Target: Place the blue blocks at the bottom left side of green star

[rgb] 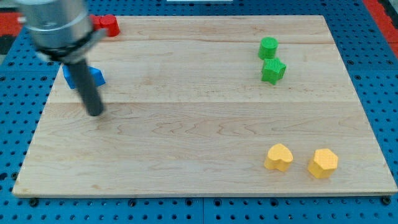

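Observation:
A blue block lies near the board's left edge, partly hidden behind my rod; its shape and whether it is one block or two cannot be made out. My tip rests on the board just below the blue block, towards the view's bottom. A green star sits at the upper right, far from the blue block. A green round block stands just above the star.
A red block sits at the board's top left edge. A yellow heart and a yellow hexagon lie at the bottom right. The wooden board rests on a blue pegboard table.

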Robot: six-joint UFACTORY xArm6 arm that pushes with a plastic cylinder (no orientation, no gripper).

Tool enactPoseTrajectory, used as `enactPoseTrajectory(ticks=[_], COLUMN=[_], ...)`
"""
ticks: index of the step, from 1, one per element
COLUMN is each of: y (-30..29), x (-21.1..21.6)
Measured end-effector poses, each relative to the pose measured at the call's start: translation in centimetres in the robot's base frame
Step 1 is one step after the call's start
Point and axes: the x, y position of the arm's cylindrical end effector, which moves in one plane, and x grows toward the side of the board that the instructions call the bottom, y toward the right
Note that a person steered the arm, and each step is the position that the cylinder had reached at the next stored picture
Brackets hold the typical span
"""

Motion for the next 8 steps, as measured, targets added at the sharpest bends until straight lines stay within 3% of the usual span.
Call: enactPoseTrajectory(ticks=[1,2,5,6,8], y=[-7.1,-8.8,-8.3,-4.9,8.4], x=[0.0,-0.1,-7.0,-8.3,-8.2])
